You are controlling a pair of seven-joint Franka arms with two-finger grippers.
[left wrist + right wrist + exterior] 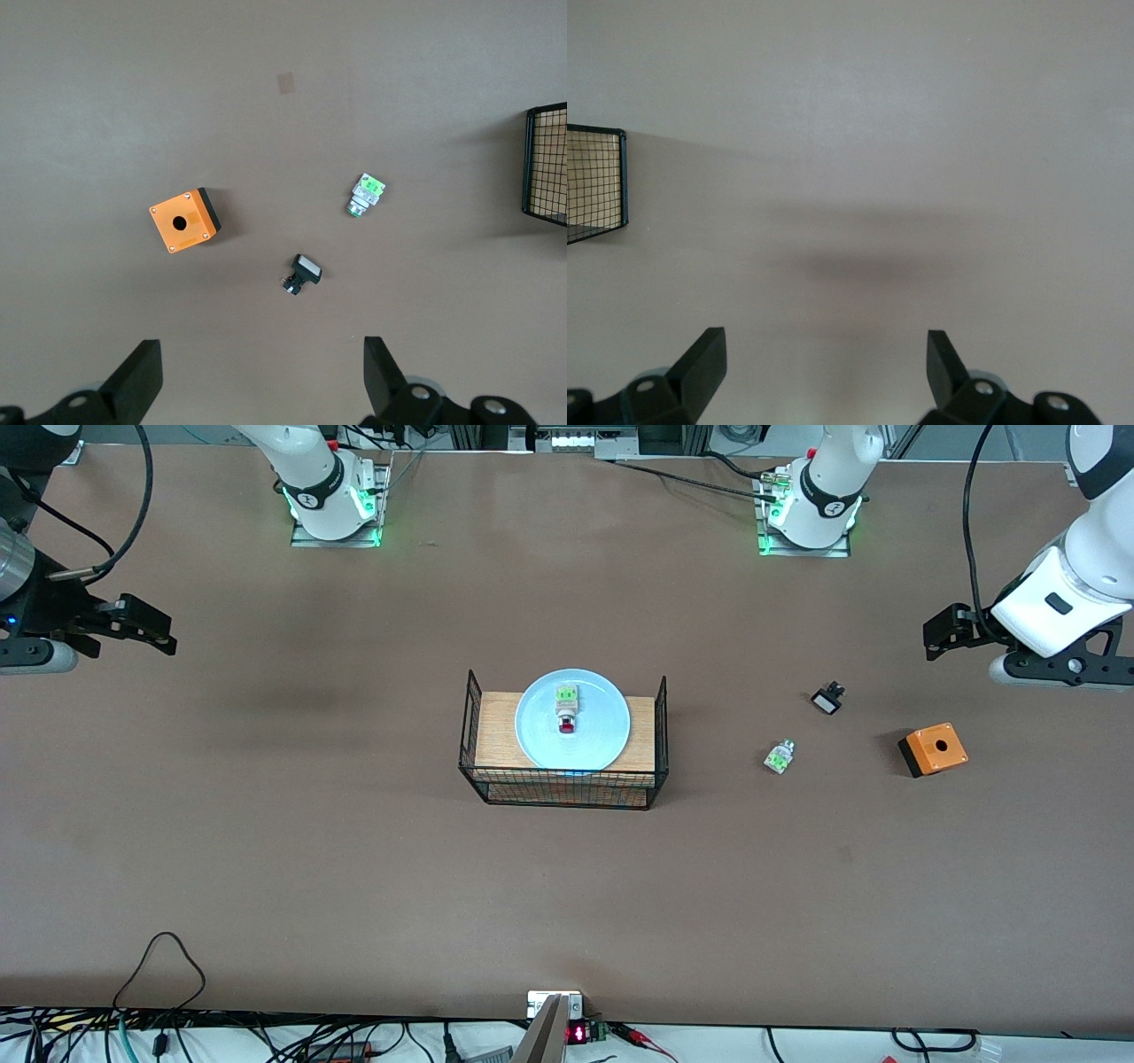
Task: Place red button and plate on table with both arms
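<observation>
Red button (567,713) sits on the plate (611,731), atop the rack (496,731) mid-table (266,850). Left gripper (939,631) and right gripper (146,624) hover wide-open and empty, well apart from the rack, bare tabletop beneath the right one.

One plate (572,720) sits on one wire rack (563,744), carrying one red button (567,710). Beside the rack toward the left arm's end lie one green-and-white part (780,755), one black-and-white part (827,698) and one orange box (933,749).
</observation>
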